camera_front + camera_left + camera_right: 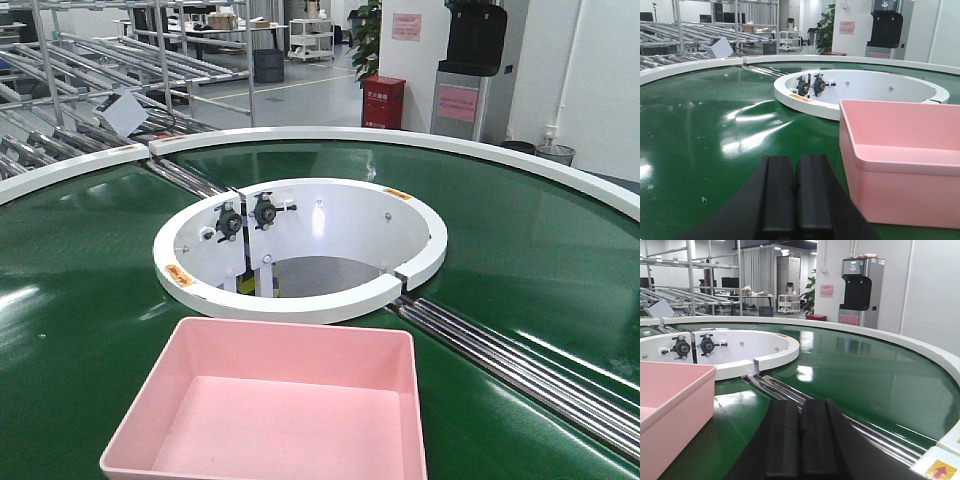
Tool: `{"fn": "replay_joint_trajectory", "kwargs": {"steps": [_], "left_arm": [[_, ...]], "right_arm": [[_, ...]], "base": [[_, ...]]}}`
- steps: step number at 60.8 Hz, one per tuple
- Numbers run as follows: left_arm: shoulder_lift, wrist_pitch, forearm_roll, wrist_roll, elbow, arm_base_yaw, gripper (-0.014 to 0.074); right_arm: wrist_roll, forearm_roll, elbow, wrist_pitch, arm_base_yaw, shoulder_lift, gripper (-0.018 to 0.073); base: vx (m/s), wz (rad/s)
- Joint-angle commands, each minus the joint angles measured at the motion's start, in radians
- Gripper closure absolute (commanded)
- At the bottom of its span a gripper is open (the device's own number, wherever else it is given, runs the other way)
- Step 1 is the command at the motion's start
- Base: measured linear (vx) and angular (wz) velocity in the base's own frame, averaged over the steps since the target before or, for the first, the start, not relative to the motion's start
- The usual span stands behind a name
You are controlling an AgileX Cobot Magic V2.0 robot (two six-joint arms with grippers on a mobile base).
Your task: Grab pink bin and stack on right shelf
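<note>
The pink bin [280, 400] sits empty on the green conveyor belt at the near edge of the front view. In the left wrist view the pink bin [900, 160] stands to the right of my left gripper [795, 162], whose black fingers are pressed together with nothing between them. Seen from the right wrist, the pink bin [670, 405] lies to the left of my right gripper [800, 405], also shut and empty. Neither gripper touches the bin. The right shelf is out of view.
A white ring [300, 250] with a round opening stands in the middle of the green belt [80, 280]. Steel rollers [520, 365] cross the belt at the right. Slanted tube-roller racks [90, 80] stand at the back left, and a dark dispenser [470, 70] stands at the back right.
</note>
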Motion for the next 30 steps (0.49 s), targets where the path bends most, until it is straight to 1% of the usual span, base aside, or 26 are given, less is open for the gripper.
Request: {"fn": "replay_joint_trajectory", "kwargs": {"steps": [1,26,30], "left_arm": [[-0.020,-0.084,-0.008,-0.002,0.013,0.000,0.0599],[-0.020,-0.084,-0.008,0.006,0.013,0.000,0.0599],[-0.020,-0.109,-0.008,0.005,0.013,0.000,0.0599]], "right_arm": [[-0.005,-0.010,0.003,-0.084,-0.004,-0.014,0.0568],[-0.005,-0.010,0.003,-0.084,-0.004,-0.014,0.0568],[-0.007,-0.012,0.002,-0.108,-0.003,-0.014,0.0568]], "base": [[0.00,0.00],[0.00,0.00],[0.00,0.00]]}}
